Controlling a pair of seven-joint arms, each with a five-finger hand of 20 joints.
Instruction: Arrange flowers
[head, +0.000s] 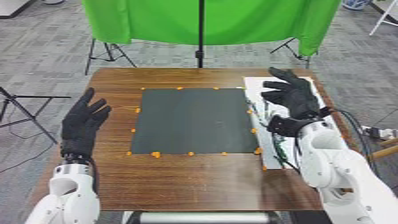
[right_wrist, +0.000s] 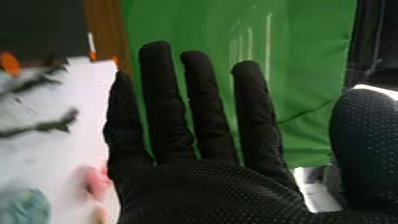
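My right hand (head: 297, 99) wears matt black cloth, finely dotted at the palm; my left hand (head: 78, 129) wears dull black cloth too. Beneath my right hand, I see a smooth white sheet (head: 256, 86) that looks like matt paper. Between my hands, the dark mat (head: 191, 120) is even and dull. Nearer me than both hands, the table (head: 200, 182) is brown wood with a glossy sheen. Beyond them hangs green cloth (head: 151, 22). Behind my right hand, the arm (head: 330, 157) looks like smooth white plastic.
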